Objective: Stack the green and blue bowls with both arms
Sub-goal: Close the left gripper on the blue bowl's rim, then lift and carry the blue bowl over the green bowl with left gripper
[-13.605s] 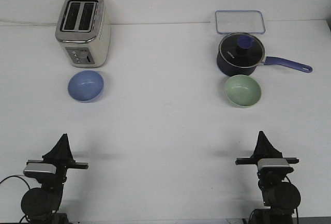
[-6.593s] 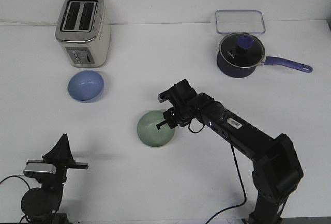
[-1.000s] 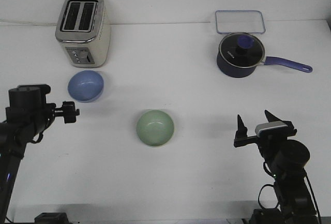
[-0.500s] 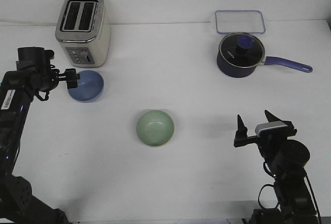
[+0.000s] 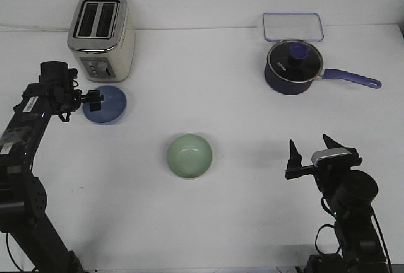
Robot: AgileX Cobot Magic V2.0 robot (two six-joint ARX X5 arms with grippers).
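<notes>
The periwinkle blue bowl [image 5: 107, 104] sits on the white table in front of the toaster. The pale green bowl [image 5: 189, 156] sits upright near the table's middle, empty. My left gripper [image 5: 96, 101] reaches in from the left and is at the blue bowl's left rim, with its fingers apart. I cannot tell whether it touches the rim. My right gripper [image 5: 310, 151] is open and empty, raised at the front right, well away from both bowls.
A cream and silver toaster [image 5: 101, 35] stands just behind the blue bowl. A dark navy saucepan [image 5: 292, 67] with a long handle and a clear rectangular container [image 5: 293, 26] are at the back right.
My left arm has moved forward and down, bringing its gripper from the front left onto the blue bowl's left rim. The right arm and both bowls have not moved in the last second.
</notes>
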